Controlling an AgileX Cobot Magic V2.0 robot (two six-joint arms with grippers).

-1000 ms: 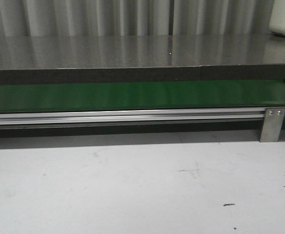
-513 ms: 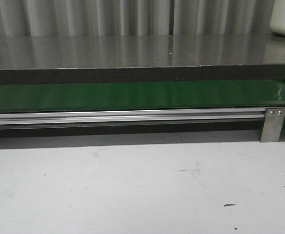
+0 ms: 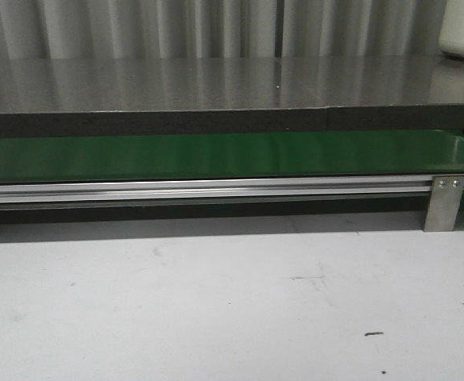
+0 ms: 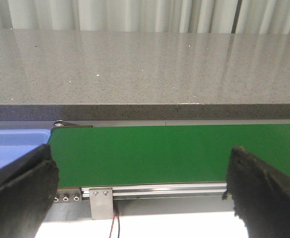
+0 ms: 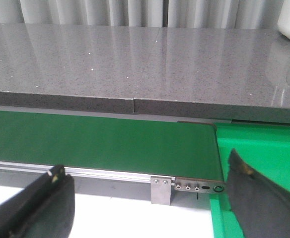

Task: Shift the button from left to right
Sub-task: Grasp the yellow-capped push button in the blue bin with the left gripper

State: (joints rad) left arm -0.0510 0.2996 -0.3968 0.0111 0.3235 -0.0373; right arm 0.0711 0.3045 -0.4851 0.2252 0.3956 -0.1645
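Note:
The button is in none of the views. My left gripper (image 4: 140,191) is open and empty, its black fingers (image 4: 21,193) wide apart, facing the bare green conveyor belt (image 4: 175,151). My right gripper (image 5: 147,198) is open and empty too, its fingers (image 5: 40,206) wide apart, facing the belt's right end (image 5: 110,144). Neither gripper shows in the front view, where the belt (image 3: 216,155) runs across with nothing on it.
A blue tray (image 4: 16,144) sits at the belt's left end. A green bin (image 5: 264,153) sits at its right end. An aluminium rail (image 3: 200,190) with a metal bracket (image 3: 445,202) edges the belt. A grey stone counter (image 3: 216,83) lies behind. The white table (image 3: 216,302) lies in front.

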